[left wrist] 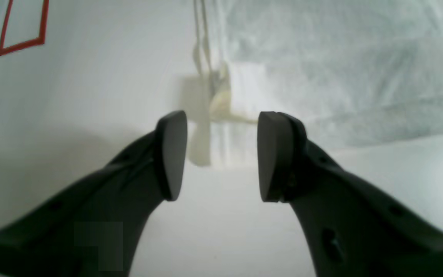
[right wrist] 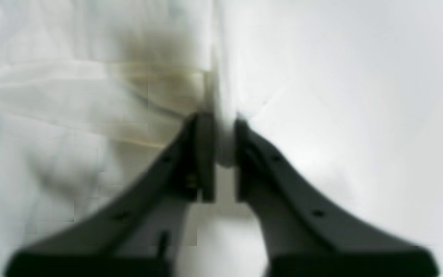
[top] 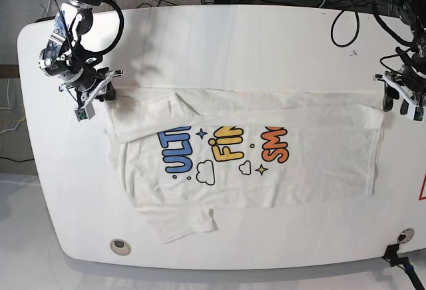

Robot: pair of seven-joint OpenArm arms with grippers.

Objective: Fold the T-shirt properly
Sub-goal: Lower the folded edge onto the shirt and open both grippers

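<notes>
White bench (top: 219,37) carries the T-shirt (top: 313,160), print up, far edge folded over; my right fingers (right wrist: 221,154) pinch its corner, my left fingers (left wrist: 221,156) gape empty by the hem; next: grip, then fold together.

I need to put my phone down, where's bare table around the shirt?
Bare table runs along the far edge beyond the T-shirt, and a near strip lies right of the lower sleeve. The T-shirt's far corners are crowded: right gripper pinches one, left gripper hangs open at the other.
</notes>
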